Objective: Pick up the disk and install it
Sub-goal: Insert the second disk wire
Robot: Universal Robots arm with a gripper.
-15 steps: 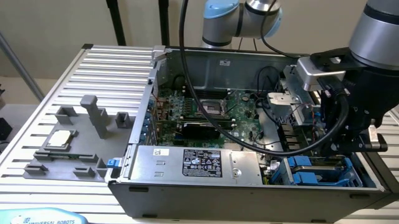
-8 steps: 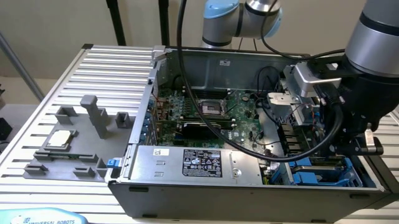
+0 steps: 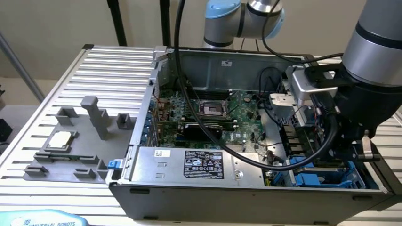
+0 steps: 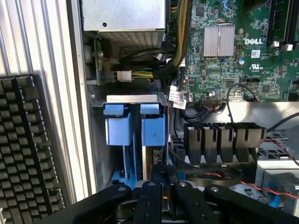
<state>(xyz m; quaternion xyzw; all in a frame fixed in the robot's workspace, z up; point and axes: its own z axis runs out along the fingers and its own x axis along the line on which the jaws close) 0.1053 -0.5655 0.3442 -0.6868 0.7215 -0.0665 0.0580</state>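
Note:
The disk stands on edge in the drive bay at the corner of the open computer case. Its blue carrier rail faces the wrist camera, with a strip of silver edge below it. My gripper is shut on that edge, its black fingers close together on either side. A second blue carrier sits in the slot right beside it. In the exterior view the arm's wrist reaches down into the blue bay at the case's near corner, on the exterior view's right.
A silver power supply with a black label lies beside the bay, behind it the green motherboard. Black cables and a row of black connectors crowd the bay. A grey fixture holding a square chip and a keyboard lie outside the case.

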